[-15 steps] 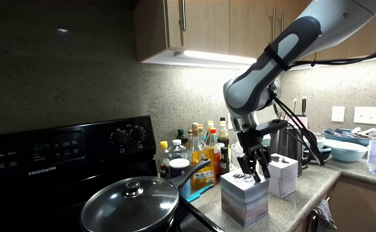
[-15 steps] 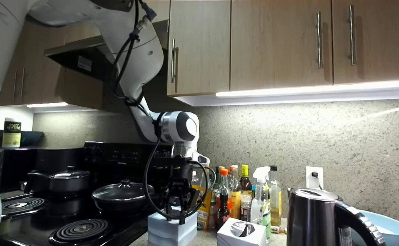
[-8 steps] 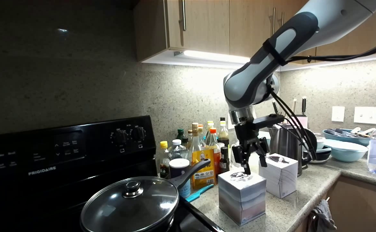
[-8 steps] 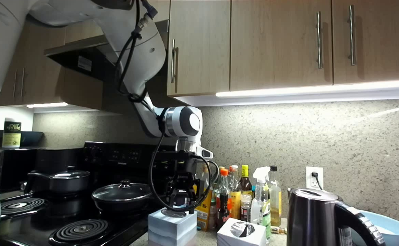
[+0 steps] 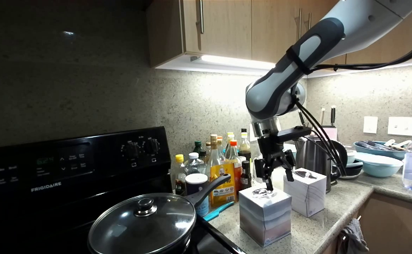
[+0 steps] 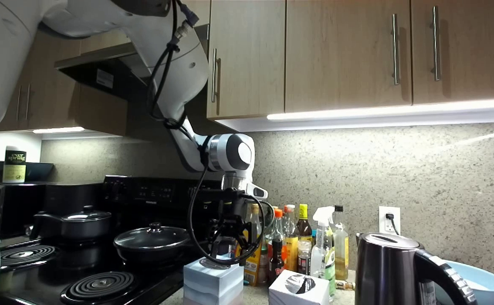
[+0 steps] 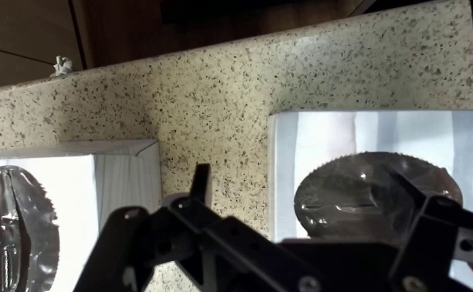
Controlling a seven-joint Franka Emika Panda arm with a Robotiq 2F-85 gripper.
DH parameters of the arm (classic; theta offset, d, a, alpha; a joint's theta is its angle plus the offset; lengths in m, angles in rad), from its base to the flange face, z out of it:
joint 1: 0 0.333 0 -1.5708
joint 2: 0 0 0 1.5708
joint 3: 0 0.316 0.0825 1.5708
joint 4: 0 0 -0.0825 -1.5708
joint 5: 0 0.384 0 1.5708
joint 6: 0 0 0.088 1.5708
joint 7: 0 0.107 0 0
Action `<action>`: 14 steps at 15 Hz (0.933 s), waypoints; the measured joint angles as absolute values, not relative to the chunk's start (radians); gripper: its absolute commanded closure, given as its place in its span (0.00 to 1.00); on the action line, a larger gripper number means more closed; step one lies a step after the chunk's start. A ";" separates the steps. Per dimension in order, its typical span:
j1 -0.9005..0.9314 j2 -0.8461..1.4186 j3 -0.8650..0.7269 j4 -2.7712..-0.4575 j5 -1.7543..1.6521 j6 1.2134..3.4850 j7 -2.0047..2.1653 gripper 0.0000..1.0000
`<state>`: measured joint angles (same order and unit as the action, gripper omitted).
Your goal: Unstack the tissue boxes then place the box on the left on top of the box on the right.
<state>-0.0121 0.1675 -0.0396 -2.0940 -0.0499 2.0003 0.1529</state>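
Note:
The two tissue boxes stand apart on the counter, white tops up. In both exterior views the blue-grey tissue box (image 5: 265, 217) (image 6: 213, 284) is on the left and the white tissue box (image 5: 306, 195) (image 6: 299, 292) on the right. The wrist view shows them swapped: blue-grey tissue box (image 7: 325, 129) right, white tissue box (image 7: 129, 178) left. My gripper (image 5: 279, 180) (image 7: 301, 178) hangs above the blue-grey box, jaws spread wide, nothing between them. One of its fingers (image 7: 201, 182) is over the gap between the boxes; the opposite one is over the oval opening. Whether that fingertip touches the box cannot be told.
Behind the boxes stand several bottles (image 5: 223, 169). A steel kettle (image 6: 384, 271) is beyond the white box. The lidded pan (image 5: 144, 222) on the stove points its handle toward the blue-grey box, near a turquoise knife (image 5: 219, 211). The counter's edge (image 7: 220, 48) runs close by.
My gripper's fingers have spread above the blue-grey box. The gripper has risen off its top; the box shifted slightly. During the last half second there is only a small drift.

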 measured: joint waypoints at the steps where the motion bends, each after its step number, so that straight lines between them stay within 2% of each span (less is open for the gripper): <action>1: -0.012 0.176 -0.040 -2.093 -0.050 2.000 0.152 0.00; 2: -0.012 0.184 -0.040 -2.092 -0.050 1.999 0.149 0.00; 4: -0.012 0.201 -0.040 -2.087 -0.049 1.998 0.138 0.27; 6: -0.012 0.218 -0.040 -2.076 -0.048 1.991 0.121 0.41; 14: -0.012 0.246 -0.033 -2.021 -0.047 1.940 0.091 0.90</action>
